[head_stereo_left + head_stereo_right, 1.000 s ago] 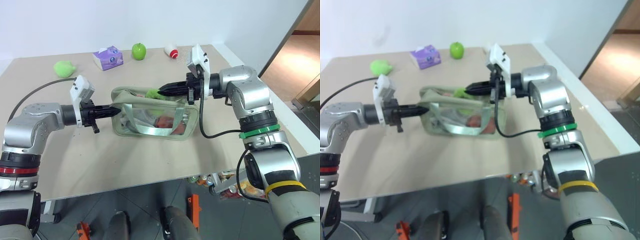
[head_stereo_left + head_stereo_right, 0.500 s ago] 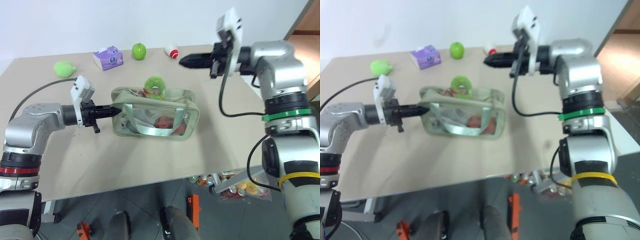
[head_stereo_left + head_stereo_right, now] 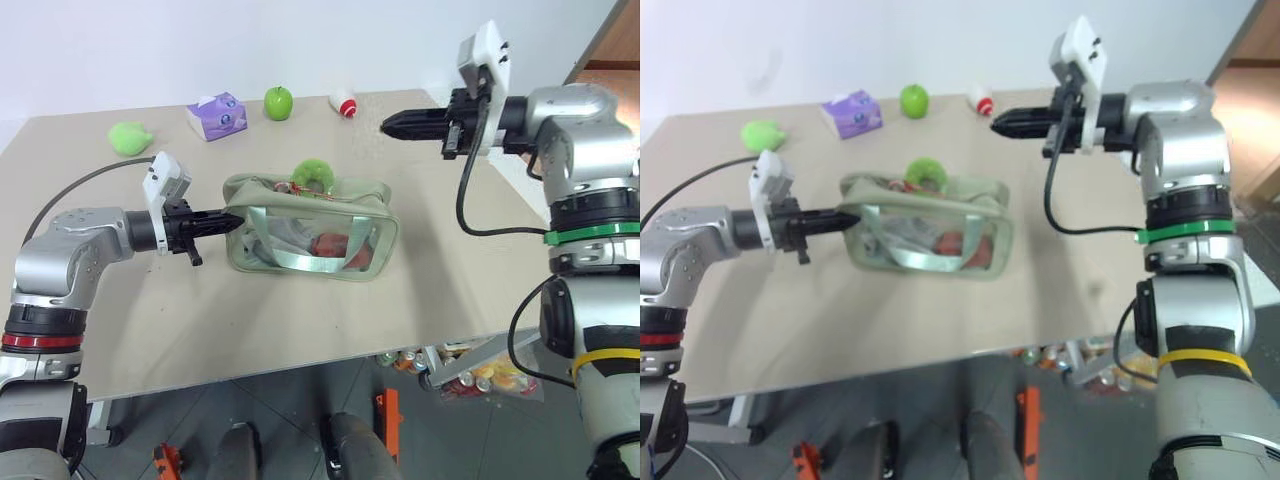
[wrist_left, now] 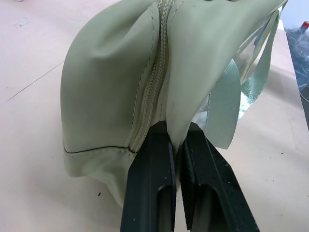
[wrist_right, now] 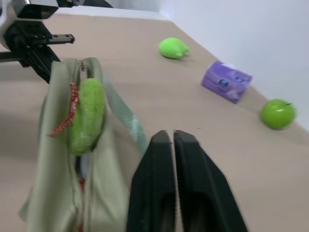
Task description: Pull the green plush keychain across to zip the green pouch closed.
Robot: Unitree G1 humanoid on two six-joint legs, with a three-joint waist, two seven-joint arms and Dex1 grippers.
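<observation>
- The left tool (image 3: pixel 228 222) is clamped on the end fabric of the green pouch (image 3: pixel 310 240), pinning that end.
- The right tool (image 3: pixel 388 126) hangs above the surface (image 3: pixel 200 320), holding nothing, its fingers all but together.
- The green plush keychain (image 3: pixel 313 174) sits on the pouch's top zipper about midway along, below the right tool and toward the left one.
- The zipper's long axis runs between the arms; the right arm looks better placed to pull.
- No readable writing.
</observation>
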